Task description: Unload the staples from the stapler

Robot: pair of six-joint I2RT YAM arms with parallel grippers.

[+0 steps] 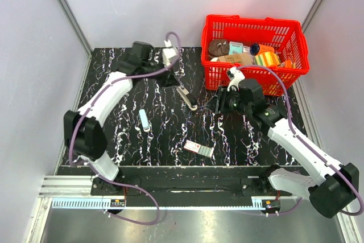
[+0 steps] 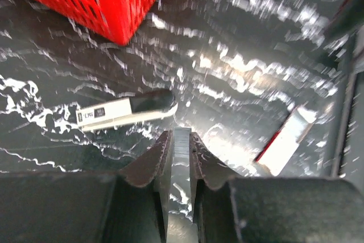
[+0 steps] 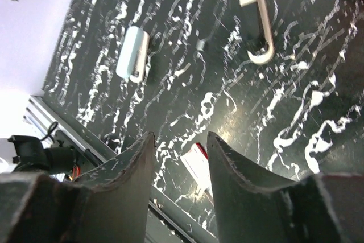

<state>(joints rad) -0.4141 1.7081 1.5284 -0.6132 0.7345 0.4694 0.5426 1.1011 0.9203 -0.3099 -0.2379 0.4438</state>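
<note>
The stapler (image 1: 186, 95) lies flat on the black marbled table, black on top with a pale underside and a white label. It also shows in the left wrist view (image 2: 126, 111) and at the top of the right wrist view (image 3: 255, 12). My left gripper (image 1: 170, 78) hovers just behind the stapler, shut (image 2: 181, 136) on a thin silvery strip of staples (image 2: 181, 155). My right gripper (image 1: 218, 104) is open and empty (image 3: 179, 140), to the right of the stapler and above the table. A small silvery bit (image 3: 200, 44) lies loose near the stapler.
A red basket (image 1: 296, 66) of groceries stands at the back right, its corner in the left wrist view (image 2: 122, 32). A pale blue-white stick (image 1: 144, 120) lies left of centre. A flat box with a red-white label (image 1: 199, 148) lies near the front edge.
</note>
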